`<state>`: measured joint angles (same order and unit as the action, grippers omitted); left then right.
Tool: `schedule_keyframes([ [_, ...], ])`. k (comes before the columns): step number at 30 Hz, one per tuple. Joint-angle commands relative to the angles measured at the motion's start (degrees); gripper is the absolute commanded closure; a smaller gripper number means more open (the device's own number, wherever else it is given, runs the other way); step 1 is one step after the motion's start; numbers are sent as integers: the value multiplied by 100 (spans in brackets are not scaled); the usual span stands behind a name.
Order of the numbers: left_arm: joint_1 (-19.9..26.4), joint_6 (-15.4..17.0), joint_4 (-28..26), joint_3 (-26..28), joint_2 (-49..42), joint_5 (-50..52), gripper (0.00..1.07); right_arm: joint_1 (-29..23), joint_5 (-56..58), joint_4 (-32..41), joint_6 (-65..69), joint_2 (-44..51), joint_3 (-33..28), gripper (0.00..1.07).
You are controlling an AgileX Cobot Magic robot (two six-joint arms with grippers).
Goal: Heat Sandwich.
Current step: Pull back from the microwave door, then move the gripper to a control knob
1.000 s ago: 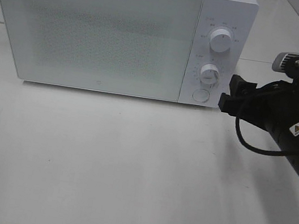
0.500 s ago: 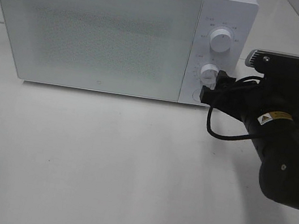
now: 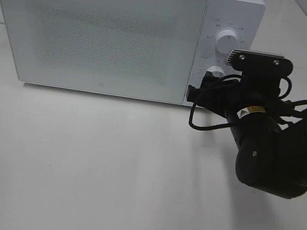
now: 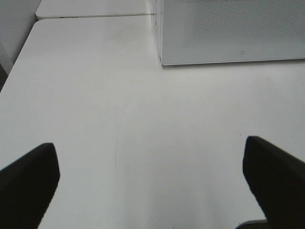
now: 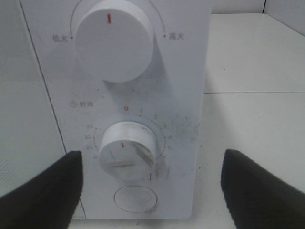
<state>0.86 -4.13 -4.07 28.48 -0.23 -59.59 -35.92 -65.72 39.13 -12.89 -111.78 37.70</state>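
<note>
No sandwich shows in any view. The white microwave (image 3: 97, 29) stands at the back of the table with its door shut. My right gripper (image 3: 199, 91) is open and sits close in front of the lower control panel. In the right wrist view its dark fingers (image 5: 43, 191) flank the timer knob (image 5: 126, 150) and the round door button (image 5: 136, 199), touching neither. The upper power knob (image 5: 114, 40) is above them. My left gripper (image 4: 148, 152) is open over bare table, with nothing between its fingers and the microwave's corner (image 4: 228, 33) beyond it.
The right arm's black body (image 3: 277, 153) and cable hang over the table's right side. A white tabletop (image 3: 103, 166) stretches in front of the microwave. A second white surface (image 5: 257, 47) lies behind and to the right of the microwave.
My right arm has swung left from beside the microwave until its gripper is in front of the lower control panel, covering the door button in the exterior view. The jaws stayed open.
</note>
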Motion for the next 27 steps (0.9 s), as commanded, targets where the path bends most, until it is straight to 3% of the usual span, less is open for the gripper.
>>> schedule_keyframes([
  [1, -29, 34, -23, -11, -155, 63, 5, -17, 126, -149, -40, -138, 206, 31],
  [18, -29, 29, -23, -11, -155, 63, 5, 69, 195, -126, -40, -539, 773, 31],
  [27, -29, 29, -23, -11, -155, 63, 5, 57, 183, -132, -40, -533, 768, 41],
])
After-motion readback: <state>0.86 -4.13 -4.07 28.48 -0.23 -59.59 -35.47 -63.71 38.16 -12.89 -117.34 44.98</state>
